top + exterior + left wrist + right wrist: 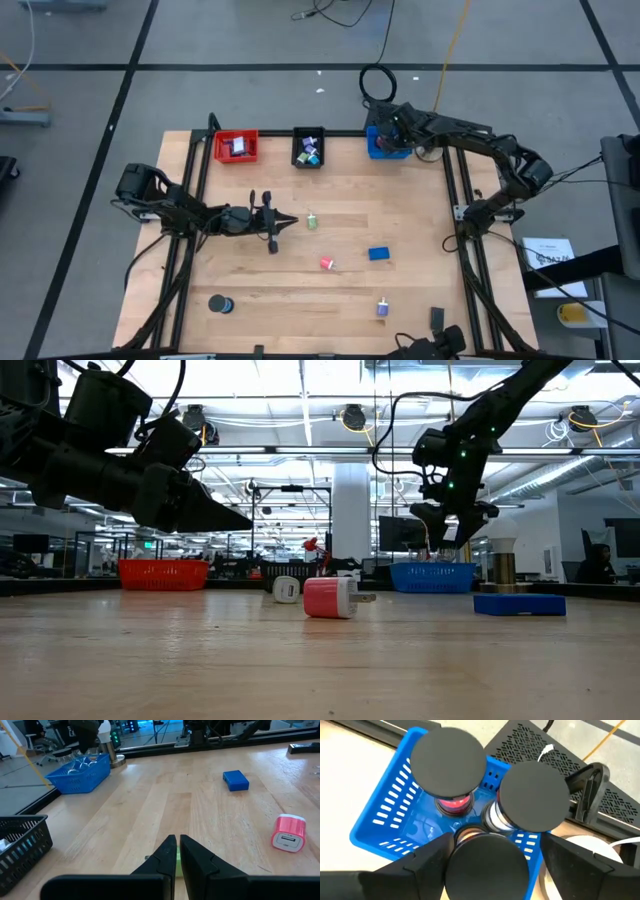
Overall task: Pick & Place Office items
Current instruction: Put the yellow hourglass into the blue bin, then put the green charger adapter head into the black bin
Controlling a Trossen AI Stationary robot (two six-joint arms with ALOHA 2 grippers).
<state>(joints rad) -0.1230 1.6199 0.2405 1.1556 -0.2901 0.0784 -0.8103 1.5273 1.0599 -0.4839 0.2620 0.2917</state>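
Right gripper (392, 137), fingers spread wide, hung over blue tray (377, 146) at table's one o'clock; left gripper (287, 222), fingers nearly closed and empty, pointed at green item (312, 221); pink charger (327, 263) near centre.

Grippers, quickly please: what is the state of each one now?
Left gripper: closed, nothing visibly held, over the middle of the table near a green item.
Right gripper: open over the blue basket, holding nothing.
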